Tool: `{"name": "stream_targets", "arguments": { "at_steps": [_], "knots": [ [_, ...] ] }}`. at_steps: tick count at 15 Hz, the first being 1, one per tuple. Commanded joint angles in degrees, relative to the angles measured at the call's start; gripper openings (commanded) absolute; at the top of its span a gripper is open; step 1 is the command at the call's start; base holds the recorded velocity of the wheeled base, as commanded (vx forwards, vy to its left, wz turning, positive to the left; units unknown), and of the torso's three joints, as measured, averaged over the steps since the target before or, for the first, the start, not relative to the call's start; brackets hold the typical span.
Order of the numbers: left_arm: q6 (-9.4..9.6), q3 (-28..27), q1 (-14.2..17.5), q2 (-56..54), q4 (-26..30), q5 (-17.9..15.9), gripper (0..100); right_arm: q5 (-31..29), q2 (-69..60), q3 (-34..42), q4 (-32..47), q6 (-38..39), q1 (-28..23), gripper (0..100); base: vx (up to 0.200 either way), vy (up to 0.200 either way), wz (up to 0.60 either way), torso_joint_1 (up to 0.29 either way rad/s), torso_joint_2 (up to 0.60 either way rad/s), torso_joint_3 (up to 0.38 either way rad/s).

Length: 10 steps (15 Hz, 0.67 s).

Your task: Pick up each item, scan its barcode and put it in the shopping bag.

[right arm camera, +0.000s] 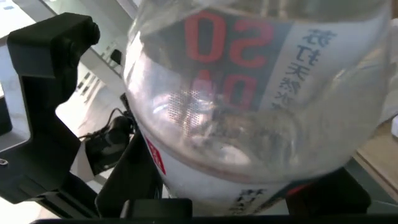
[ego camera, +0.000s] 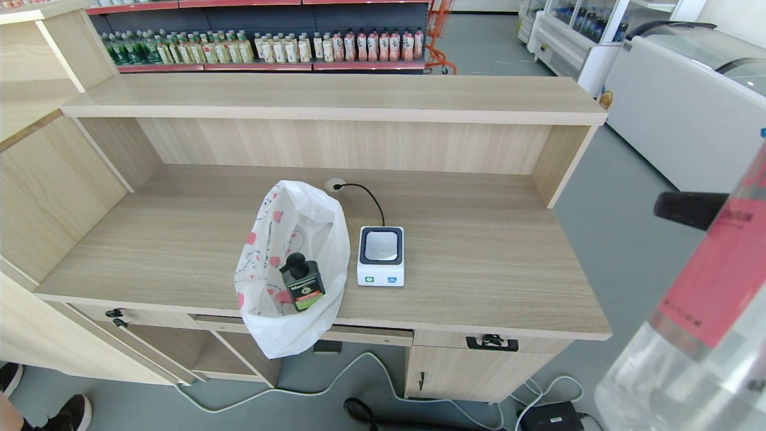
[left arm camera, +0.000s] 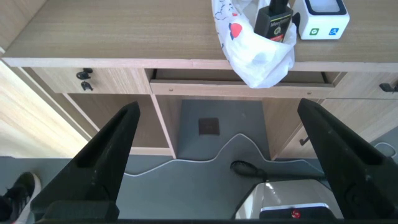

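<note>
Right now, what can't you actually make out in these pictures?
- The clear bottle: in the head view, its top and base run off the right and bottom edges.
- Its barcode: in the right wrist view, the label is so close that no barcode can be made out.
- The shopping bag: in the head view, its walls hide whatever lies beneath the dark bottle.

On the clear bottle (right arm camera: 249, 112), large red characters across the label, with smaller dark characters beside and below them. From the head camera, a pink band on the same bottle with faint darker red lettering, too small to read. On the black bottle (ego camera: 302, 284) in the shopping bag (ego camera: 281, 335), a line of white lettering above a round green mark. On the scanner (ego camera: 381, 255), two small square icons at the front edge, one green, one blue.
</note>
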<state>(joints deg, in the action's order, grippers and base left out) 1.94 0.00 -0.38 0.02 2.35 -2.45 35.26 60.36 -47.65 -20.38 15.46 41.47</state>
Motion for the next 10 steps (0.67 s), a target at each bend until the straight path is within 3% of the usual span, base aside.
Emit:
{"name": "stream_targets", "arguments": {
  "at_steps": [1, 4, 6, 7, 8, 10],
  "knots": [
    [0.0, 0.0, -0.06, -0.02, 0.02, -0.01, 100, -2.21, 2.75, 0.63, 0.7, -9.31, -6.58, 0, 0.0, 0.0, 0.0, 0.0, 0.0, 0.0],
    [0.0, 0.0, -0.06, -0.02, 0.02, -0.01, 100, -15.39, 8.81, 2.92, -2.38, -28.2, -24.33, 0, 0.0, 0.0, 0.0, 0.0, 0.0, 0.0],
    [0.0, 0.0, 0.03, -0.02, 0.02, -0.01, 100, -18.82, 12.15, 7.75, -10.12, -33.48, -31.01, 0, 0.0, 0.0, 0.0, 0.0, 0.0, 0.0],
    [0.0, 0.0, 0.03, -0.02, 0.02, -0.01, 100, -18.91, 12.24, 7.93, -10.47, -33.74, -31.19, 0, 0.0, 0.0, 0.0, 0.0, 0.0, 0.0],
    [0.0, 0.0, 0.03, -0.02, 0.02, -0.01, 100, -19.87, 15.85, 10.74, -17.5, -44.2, -35.94, 0, 0.0, 0.0, 0.0, 0.0, 0.0, 0.0],
    [0.0, 0.0, -0.06, -0.02, -0.07, -0.01, 100, -19.61, 17.87, 12.15, -22.16, -52.02, -37.96, 0, 0.0, 0.0, 0.0, 0.0, 0.0, 0.0]
  ]
}}
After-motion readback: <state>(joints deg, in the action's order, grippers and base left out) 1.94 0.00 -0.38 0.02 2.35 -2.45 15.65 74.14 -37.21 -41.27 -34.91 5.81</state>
